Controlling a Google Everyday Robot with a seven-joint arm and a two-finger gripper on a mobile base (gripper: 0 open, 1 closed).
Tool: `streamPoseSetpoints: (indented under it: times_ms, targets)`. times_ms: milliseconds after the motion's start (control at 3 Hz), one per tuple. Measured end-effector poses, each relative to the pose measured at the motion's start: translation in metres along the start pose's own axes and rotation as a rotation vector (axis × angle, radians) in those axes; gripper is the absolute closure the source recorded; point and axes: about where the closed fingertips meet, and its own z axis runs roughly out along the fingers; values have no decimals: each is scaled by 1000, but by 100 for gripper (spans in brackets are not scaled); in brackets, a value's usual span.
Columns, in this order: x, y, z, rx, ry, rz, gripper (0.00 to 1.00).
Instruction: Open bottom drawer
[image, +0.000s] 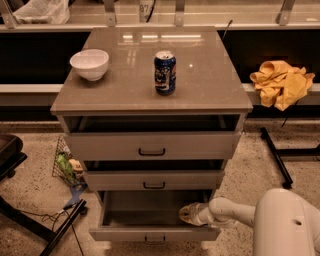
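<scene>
The bottom drawer is the lowest of three grey-beige drawers and stands pulled out, its plain grey inside showing. Its small black bar handle sits at the frame's lower edge. My gripper reaches in from the right on a white arm and sits inside the drawer's right part, just behind the front panel. The middle drawer and top drawer above it are each a little way out.
A white bowl and a blue can stand on the cabinet top. A yellow cloth lies on a ledge at right. A wire basket and black stand legs are on the floor at left.
</scene>
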Motion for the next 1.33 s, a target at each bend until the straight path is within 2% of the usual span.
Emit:
streamPoseSetpoints:
  times_ms: [1000,1333]
  targets:
    - [15,90,-19,-152,17,156,100]
    - [20,144,-48,-240,59,243,100]
